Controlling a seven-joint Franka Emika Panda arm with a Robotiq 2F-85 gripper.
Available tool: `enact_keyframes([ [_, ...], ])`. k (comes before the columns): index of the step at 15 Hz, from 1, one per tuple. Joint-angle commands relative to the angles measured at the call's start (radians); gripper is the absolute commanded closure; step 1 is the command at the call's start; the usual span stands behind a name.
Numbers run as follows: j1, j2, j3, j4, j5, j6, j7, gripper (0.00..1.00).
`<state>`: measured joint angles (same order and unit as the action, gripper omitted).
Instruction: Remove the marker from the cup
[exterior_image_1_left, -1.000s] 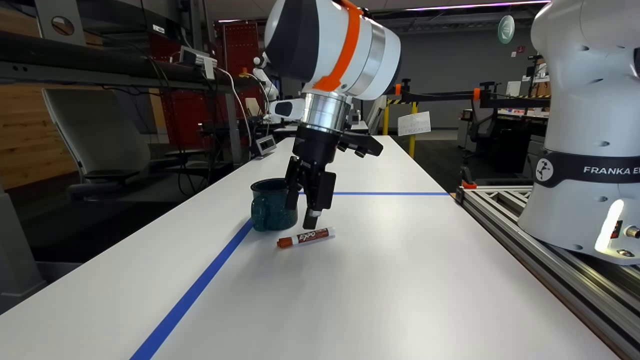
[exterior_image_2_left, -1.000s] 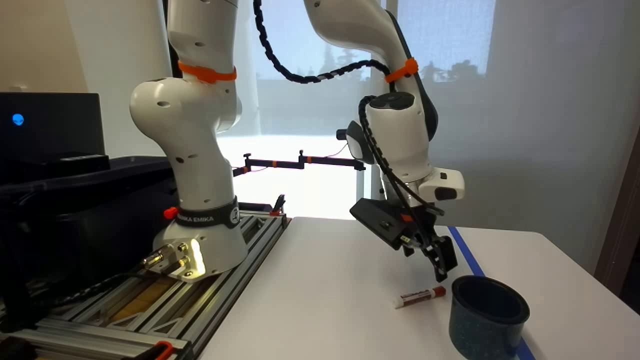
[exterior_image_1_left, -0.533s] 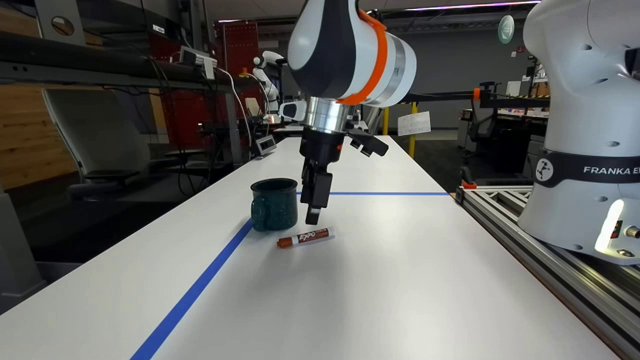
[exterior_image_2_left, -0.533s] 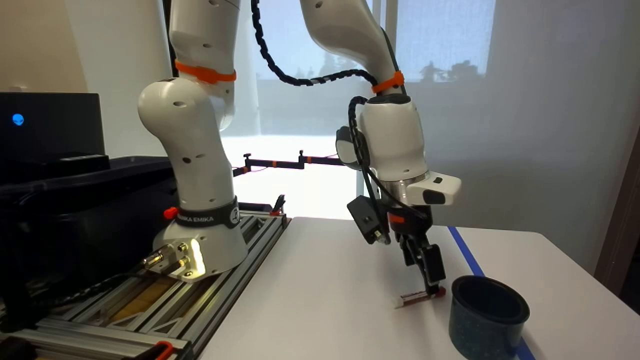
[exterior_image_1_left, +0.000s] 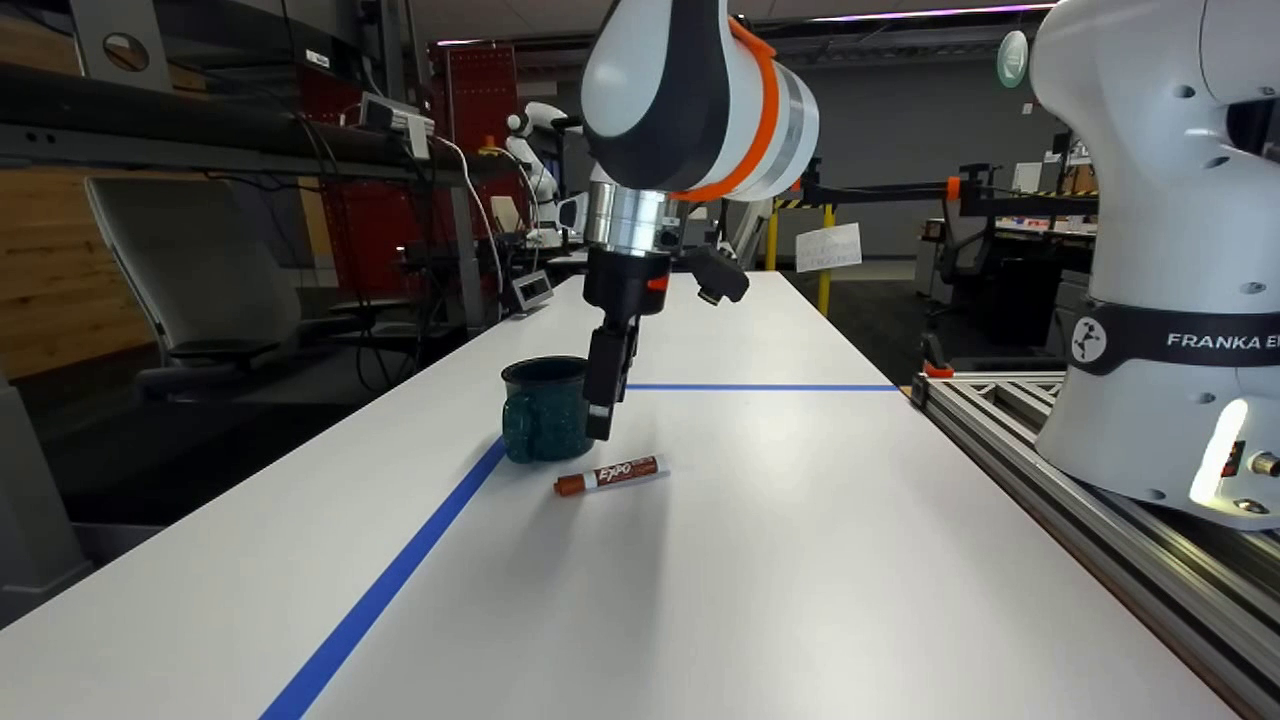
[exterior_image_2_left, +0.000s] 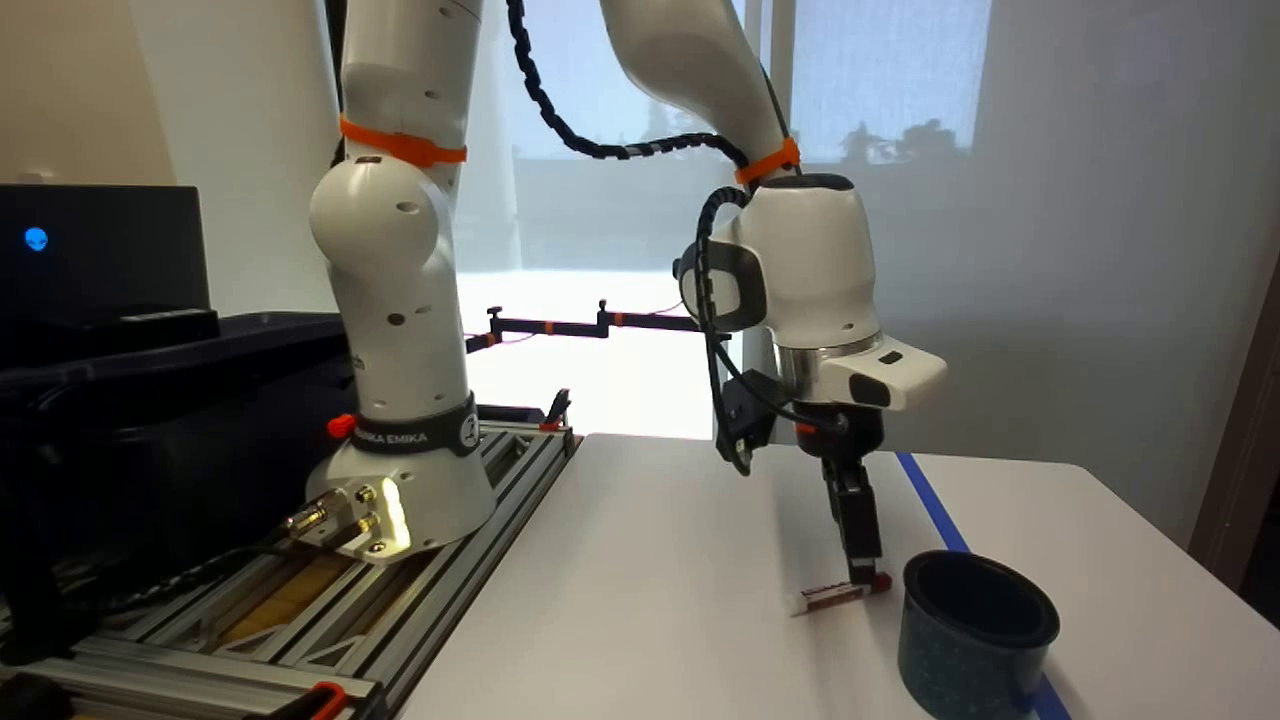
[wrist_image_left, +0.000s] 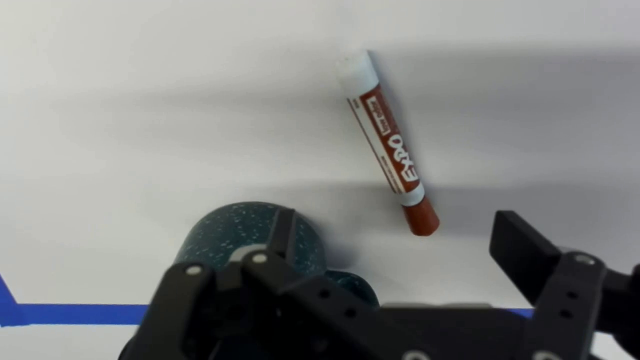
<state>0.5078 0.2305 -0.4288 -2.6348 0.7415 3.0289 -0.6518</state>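
Note:
The marker (exterior_image_1_left: 612, 474), with a white barrel, red label and red-brown cap, lies flat on the table beside the cup, outside it. It also shows in an exterior view (exterior_image_2_left: 830, 597) and whole in the wrist view (wrist_image_left: 385, 140). The dark teal speckled cup (exterior_image_1_left: 545, 425) stands upright; it also shows in an exterior view (exterior_image_2_left: 970, 655) and partly behind a finger in the wrist view (wrist_image_left: 235, 230). My gripper (wrist_image_left: 395, 232) is open and empty, fingers wide apart. Its fingers (exterior_image_1_left: 600, 425) point down above the table near cup and marker. In an exterior view a fingertip (exterior_image_2_left: 862, 572) overlaps the marker's cap end.
Blue tape (exterior_image_1_left: 390, 580) runs along the white table (exterior_image_1_left: 850, 560) beside the cup. The robot's base (exterior_image_2_left: 405, 510) stands on a metal rail frame (exterior_image_2_left: 500, 545) along the table's edge. A grey metal rack (exterior_image_1_left: 250, 150) stands beyond the table.
The gripper has turned and become more upright, from both fingers showing apart to nearly in line in the exterior views. It has shifted slightly toward the cup. The marker and cup have not moved.

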Motion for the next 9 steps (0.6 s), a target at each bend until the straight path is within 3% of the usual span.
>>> enact_keyframes([
  [1, 0.124, -0.031, -0.143, 0.018, -0.148, -0.092, 0.208, 0.00],
  [5, 0.258, -0.056, -0.310, 0.050, -0.363, -0.190, 0.430, 0.00],
  [9, 0.340, -0.116, -0.419, 0.076, -0.548, -0.304, 0.566, 0.00],
])
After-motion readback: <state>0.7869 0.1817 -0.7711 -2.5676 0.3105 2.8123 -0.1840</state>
